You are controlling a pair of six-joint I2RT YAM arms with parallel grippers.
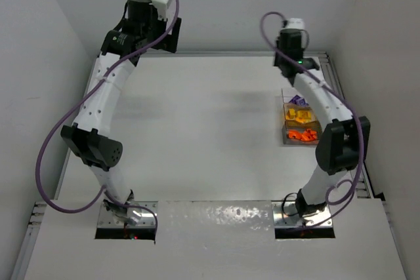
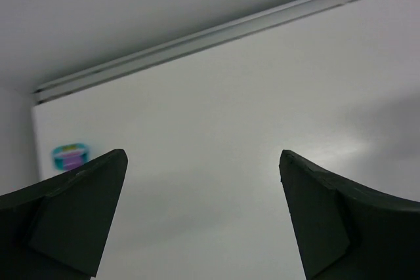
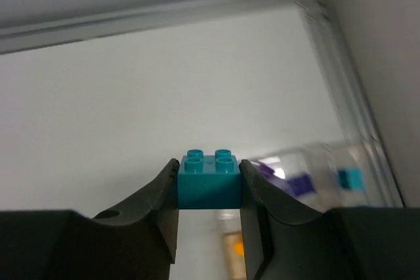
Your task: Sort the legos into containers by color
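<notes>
Pinching one teal brick [image 3: 207, 174] by its sides, studs up, the right gripper [image 3: 209, 191] hangs from an arm stretched far forward. The containers [image 3: 315, 168] lie at its five o'clock. From above, three filled compartments show: purple legos [image 1: 298, 100], yellow legos [image 1: 300, 116] and orange legos [image 1: 303, 136]. Toward ten o'clock of the table [image 1: 210, 129], the raised left gripper [image 2: 203, 162] gapes wide and holds nothing.

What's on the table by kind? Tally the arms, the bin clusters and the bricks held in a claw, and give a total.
Arms: 2, the left arm and the right arm
Bin clusters: 1
Bricks held in a claw: 1, a teal brick in the right claw
Total: 4
</notes>
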